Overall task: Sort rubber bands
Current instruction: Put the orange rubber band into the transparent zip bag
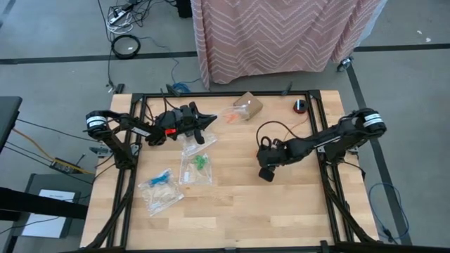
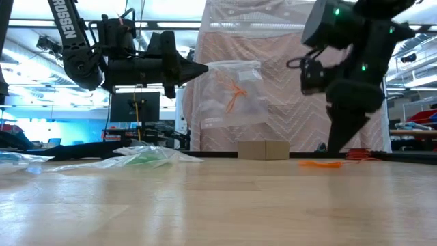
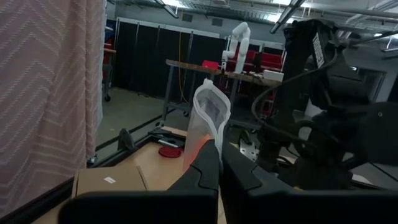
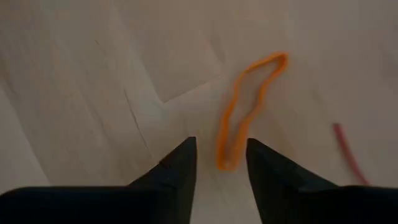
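Two arms are at work, and you see them best from above. Nearest to you on the wooden table [image 1: 239,204] lie two clear zip bags — one with blue bands [image 1: 160,190] inside, one with green bands [image 1: 196,169] just beside it.

Your right gripper [image 4: 221,163] points down at the table, right of these bags, with its jaws spread and nothing between them. One orange rubber band [image 4: 249,109] lies flat on the wood in front of the fingertips, its near end between the two tips; you cannot tell if it touches them.

Farther back, your left gripper [image 2: 198,69] has its jaws pressed together, pinching the edge of a clear bag [image 2: 232,92] that hangs above the table. Orange bands [image 2: 234,91] show inside this bag. Near the far edge lie a small cardboard box [image 2: 263,149] and a red roll [image 1: 300,106].
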